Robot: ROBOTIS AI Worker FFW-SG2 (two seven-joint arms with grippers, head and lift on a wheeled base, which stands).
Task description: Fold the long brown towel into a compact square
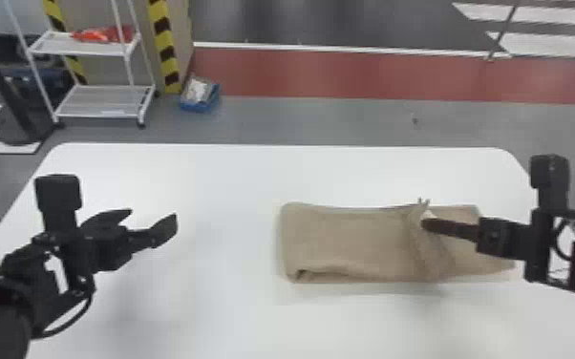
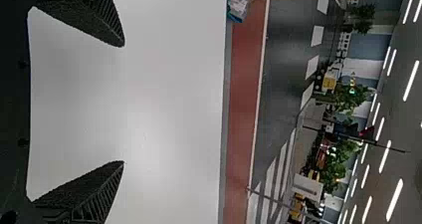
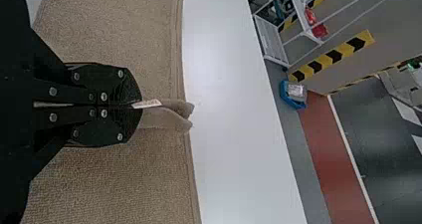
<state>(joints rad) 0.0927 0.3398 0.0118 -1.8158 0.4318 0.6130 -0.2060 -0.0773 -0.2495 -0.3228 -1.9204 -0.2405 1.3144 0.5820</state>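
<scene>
The brown towel (image 1: 348, 243) lies folded into a long strip across the right half of the table, with a raised ridge near its right part. At that ridge is my right gripper (image 1: 427, 224); in the right wrist view the right gripper (image 3: 137, 105) is shut on a pinched fold of the towel (image 3: 114, 179), with a small white tag beside its tips. Over the table's left side, apart from the towel, my left gripper (image 1: 155, 222) stands open. Bare tabletop lies behind the left gripper (image 2: 123, 104) in the left wrist view, and nothing is between its fingers.
The white table (image 1: 234, 181) has rounded far corners. Beyond it on the floor stand a white wire shelf (image 1: 105, 100) and a blue bin (image 1: 200, 98), next to a pillar with yellow and black stripes.
</scene>
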